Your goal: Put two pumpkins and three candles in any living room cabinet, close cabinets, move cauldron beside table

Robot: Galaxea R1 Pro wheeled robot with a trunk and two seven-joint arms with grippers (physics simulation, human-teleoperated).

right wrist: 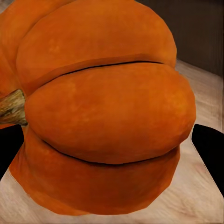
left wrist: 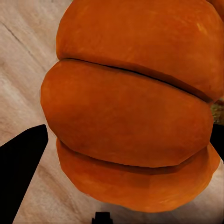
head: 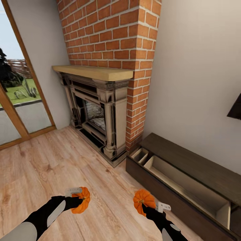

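Note:
Each of my grippers carries one orange ribbed pumpkin above the wooden floor. My left gripper (head: 79, 199) is shut on the left pumpkin (head: 82, 200), whose ribs bulge large in the left wrist view (left wrist: 130, 107). My right gripper (head: 147, 205) is shut on the right pumpkin (head: 144, 199), seen close with its stem to one side in the right wrist view (right wrist: 102, 112). The long low dark brown cabinet (head: 197, 160) stands against the right wall, one drawer pulled open and showing pale beige insides (head: 187, 182). The right pumpkin hangs just left of the cabinet's front.
A brick chimney with a stone fireplace (head: 100, 117) and wooden mantel stands straight ahead. A glass door with a wooden frame (head: 20, 100) is at the left. Bare wooden floor (head: 67, 164) stretches between me and the fireplace. A dark screen corner (head: 235, 108) hangs above the cabinet.

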